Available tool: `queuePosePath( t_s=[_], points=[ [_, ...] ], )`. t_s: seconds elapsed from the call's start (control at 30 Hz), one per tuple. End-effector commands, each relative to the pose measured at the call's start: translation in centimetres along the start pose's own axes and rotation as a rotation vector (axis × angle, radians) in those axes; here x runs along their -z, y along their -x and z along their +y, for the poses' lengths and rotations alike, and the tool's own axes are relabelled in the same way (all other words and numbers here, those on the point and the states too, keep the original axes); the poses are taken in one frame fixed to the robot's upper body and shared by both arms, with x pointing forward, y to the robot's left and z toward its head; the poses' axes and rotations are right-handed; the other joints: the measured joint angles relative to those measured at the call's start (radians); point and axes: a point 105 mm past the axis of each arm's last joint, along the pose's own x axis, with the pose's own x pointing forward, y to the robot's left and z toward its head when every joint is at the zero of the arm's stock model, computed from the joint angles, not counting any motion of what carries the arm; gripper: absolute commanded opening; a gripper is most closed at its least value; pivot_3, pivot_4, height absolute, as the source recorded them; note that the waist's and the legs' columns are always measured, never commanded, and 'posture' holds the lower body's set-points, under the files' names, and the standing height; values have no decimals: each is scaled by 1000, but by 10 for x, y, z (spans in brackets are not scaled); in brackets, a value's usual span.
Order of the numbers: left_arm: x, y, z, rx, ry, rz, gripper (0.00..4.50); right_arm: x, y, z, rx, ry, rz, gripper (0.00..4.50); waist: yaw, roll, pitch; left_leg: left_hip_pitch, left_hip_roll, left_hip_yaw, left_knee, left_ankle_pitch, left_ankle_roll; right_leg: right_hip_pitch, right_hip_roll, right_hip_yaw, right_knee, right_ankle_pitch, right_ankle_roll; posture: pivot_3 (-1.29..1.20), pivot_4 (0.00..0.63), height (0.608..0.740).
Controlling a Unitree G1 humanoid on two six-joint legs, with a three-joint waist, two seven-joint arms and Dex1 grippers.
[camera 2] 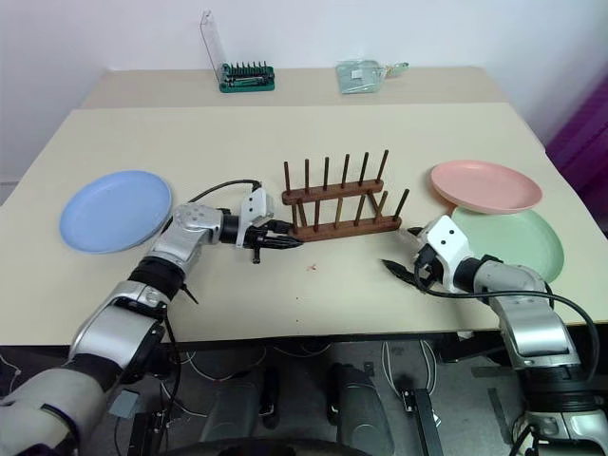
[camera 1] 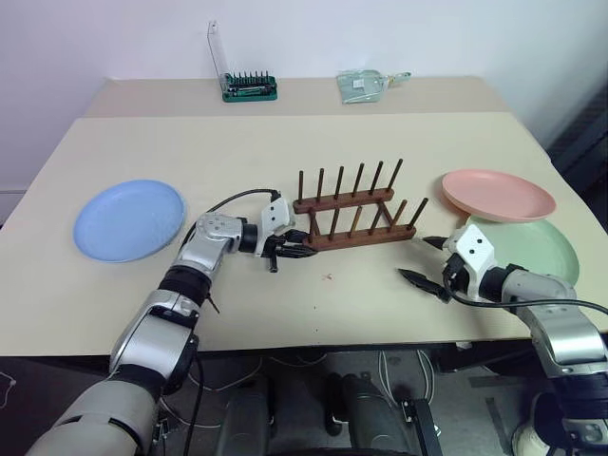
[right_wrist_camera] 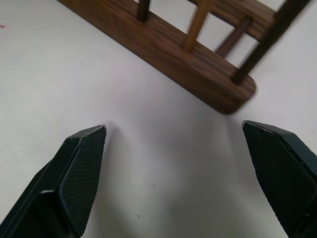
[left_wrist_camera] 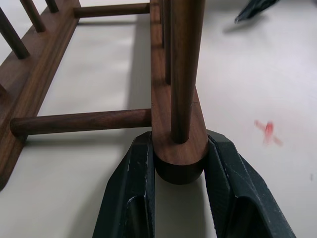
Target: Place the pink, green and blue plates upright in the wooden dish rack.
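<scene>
The wooden dish rack (camera 1: 351, 204) stands mid-table, with thin pegs on two rails. My left gripper (camera 1: 293, 252) is shut on the left end of its near rail (left_wrist_camera: 178, 148), one finger (left_wrist_camera: 131, 188) on each side. The right gripper (camera 1: 415, 258) hovers open just off the rack's right end (right_wrist_camera: 218, 89), touching nothing. The blue plate (camera 1: 128, 218) lies flat at the far left. At the right, the pink plate (camera 1: 498, 194) rests partly on the far edge of the green plate (camera 1: 541, 249).
A green case of screwdriver bits (camera 1: 250, 87) and a small clear packet (camera 1: 361, 85) sit on the back table. A small red mark (camera 1: 328, 277) is on the tabletop in front of the rack. The table's front edge runs close beneath both arms.
</scene>
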Motion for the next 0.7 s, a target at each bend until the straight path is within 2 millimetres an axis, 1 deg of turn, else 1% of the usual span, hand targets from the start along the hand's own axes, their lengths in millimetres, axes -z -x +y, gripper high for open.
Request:
queuePosePath(
  t_s=[0.03, 0.2, 0.27, 0.3, 0.4, 0.53, 0.6, 0.63, 0.67, 0.7],
  points=[
    [-11, -2, 4, -2, -56, -28, 758, -6, 6, -5, 21, 29, -27, 4500, 0, 0, 0, 0, 0, 0, 0, 0, 0, 0, 0, 0, 0, 0, 0, 0, 150, 730],
    [-7, -3, 1, 12, -45, -24, 758, -3, 7, -4, 18, 34, -21, 4500, 0, 0, 0, 0, 0, 0, 0, 0, 0, 0, 0, 0, 0, 0, 0, 0, 150, 730],
    [-6, -1, 4, -12, -46, -22, 1817, -5, 6, -4, 18, 38, -23, 4500, 0, 0, 0, 0, 0, 0, 0, 0, 0, 0, 0, 0, 0, 0, 0, 0, 150, 730],
    [-5, 1, 7, -38, -47, -19, 2217, -5, 6, -5, 18, 39, -24, 4500, 0, 0, 0, 0, 0, 0, 0, 0, 0, 0, 0, 0, 0, 0, 0, 0, 150, 730],
    [2, 9, 11, -80, -8, 13, 3660, -6, 6, -5, 19, 46, -25, 4500, 0, 0, 0, 0, 0, 0, 0, 0, 0, 0, 0, 0, 0, 0, 0, 0, 150, 730],
    [12, 36, 13, -190, 53, 18, 3660, -5, 9, -9, 26, 46, -17, 4500, -7, 0, 0, 1, 1, 0, 0, 0, 0, 0, 1, 1, 1, 0, 0, 0, 150, 730],
    [18, 46, 8, -215, 63, 37, 3700, -4, 10, -9, 19, 42, -9, 3943, -8, 0, 0, 1, 1, 0, 0, 0, 0, 0, 1, 1, 2, 0, 0, 0, 150, 730],
    [19, 51, 2, -213, 66, 36, 3451, -3, 10, -8, 15, 42, -4, 3618, -7, 0, 0, 1, 1, 0, 0, 0, 0, 0, 1, 1, 3, 0, 0, 0, 150, 730],
    [18, 54, -7, -196, 67, 25, 3212, -3, 9, -7, 3, 37, -1, 3185, -7, 0, 0, 2, 1, 0, 0, 0, 0, 0, 1, 1, 3, 0, 0, 0, 150, 730],
    [16, 55, -17, -172, 73, 10, 2864, -3, 9, -6, -10, 36, 1, 2612, -7, 1, 0, 2, 1, 0, 0, 0, 0, 0, 1, 1, 3, 0, 0, 0, 150, 730]
  ],
)
